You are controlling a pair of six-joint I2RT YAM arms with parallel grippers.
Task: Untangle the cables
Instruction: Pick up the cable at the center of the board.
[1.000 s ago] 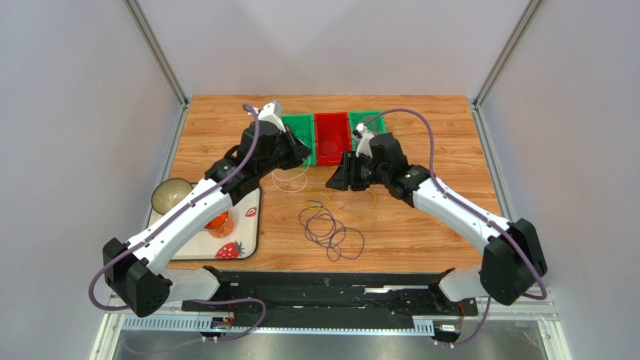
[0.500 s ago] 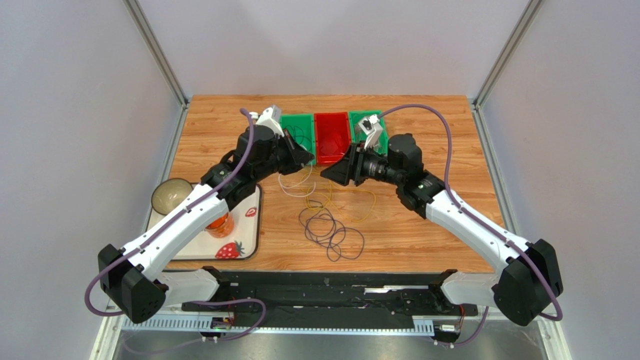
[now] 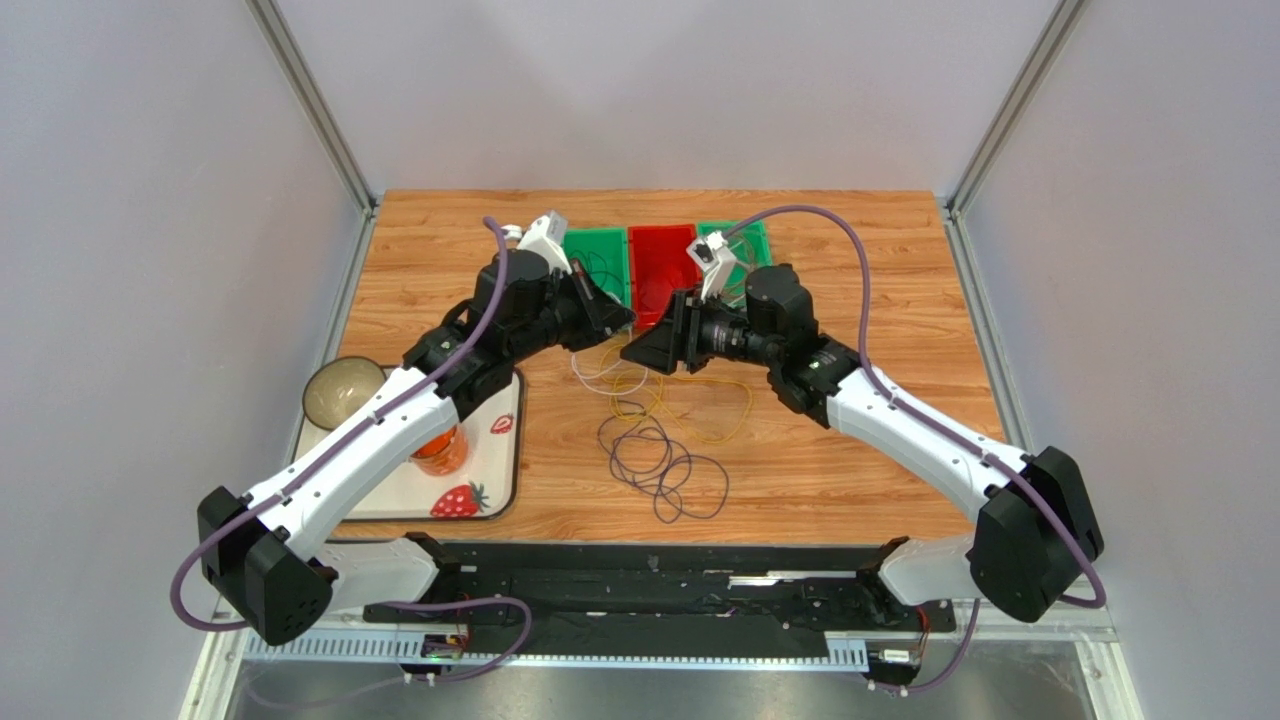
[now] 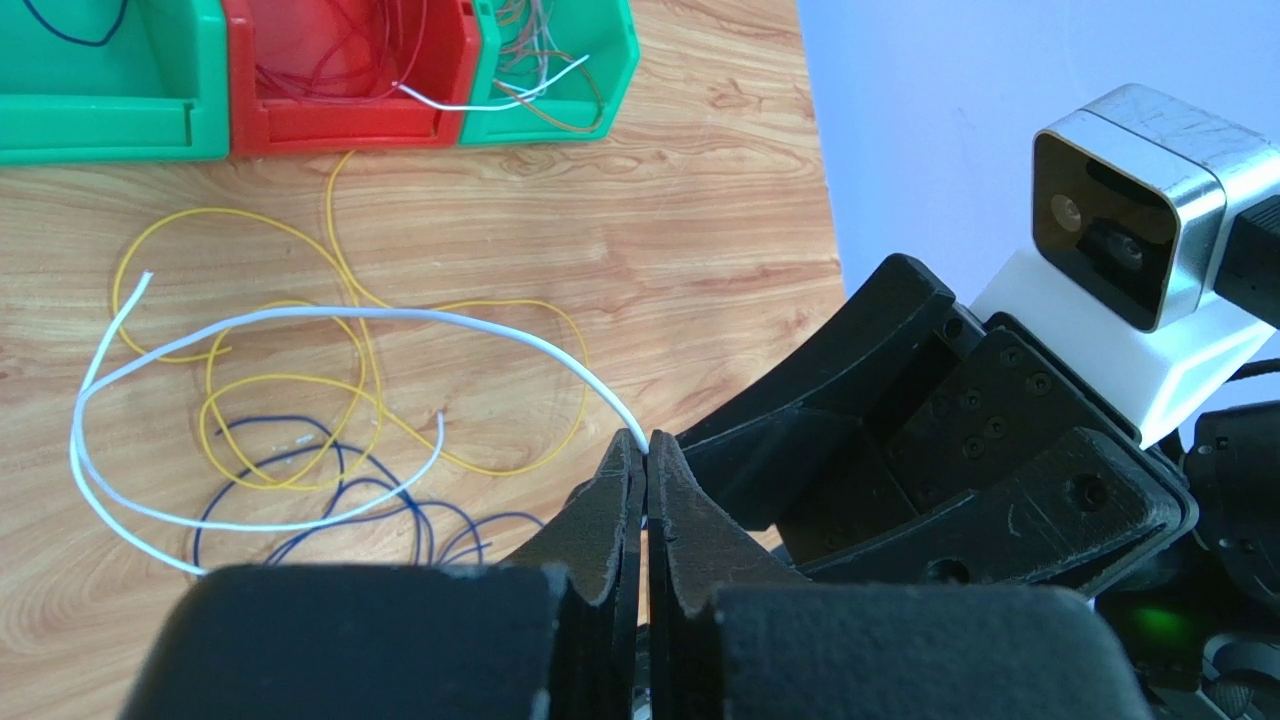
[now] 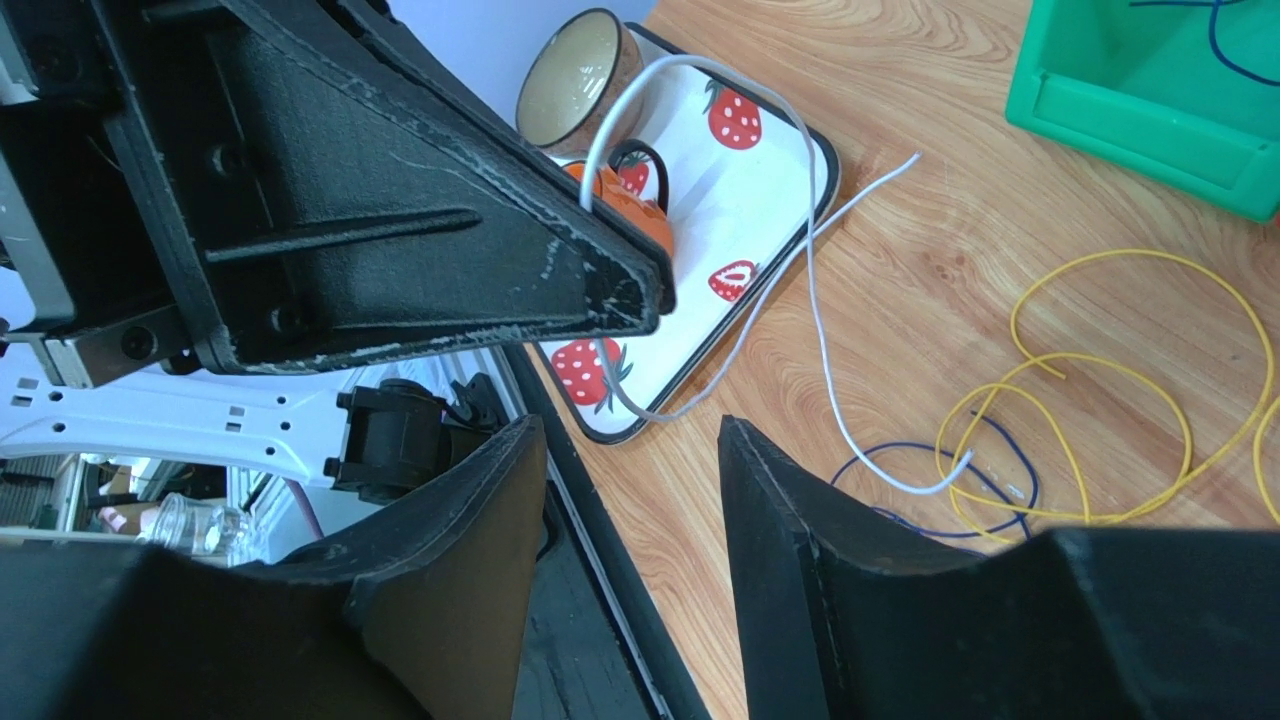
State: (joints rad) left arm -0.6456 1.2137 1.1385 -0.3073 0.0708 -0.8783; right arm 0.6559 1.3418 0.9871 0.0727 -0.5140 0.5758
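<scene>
The step in hand looks like drawing one strand out of the heap. The left tool (image 4: pixel 645 465) is closed tight on the white cable (image 4: pixel 376 311), whose free length sweeps in a broad loop towards the left of the left wrist view, over the bench (image 3: pixel 842 450). The right tool (image 5: pixel 628 435) stands with its jaws wide and nothing between them, tip close to the left one's tip. In the right wrist view the white strand hangs just beyond its fingers.

The rest of the cables lie at the middle of the top view: the yellow cables (image 5: pixel 1120 255) loosely spread, the dark purple cables (image 3: pixel 661 458) coiled below them. More wires sit in the bins (image 3: pixel 661 270) at upper centre.

Next, I judge, the right tool should close on the white strand near the pinch, so the two can draw it apart from the yellow loops – slowly, since it may still cross them.

Against the earlier frames, the right tool has swung leftward to meet the left one, and the white loop is now drawn further down-frame – the left arm has barely shifted
</scene>
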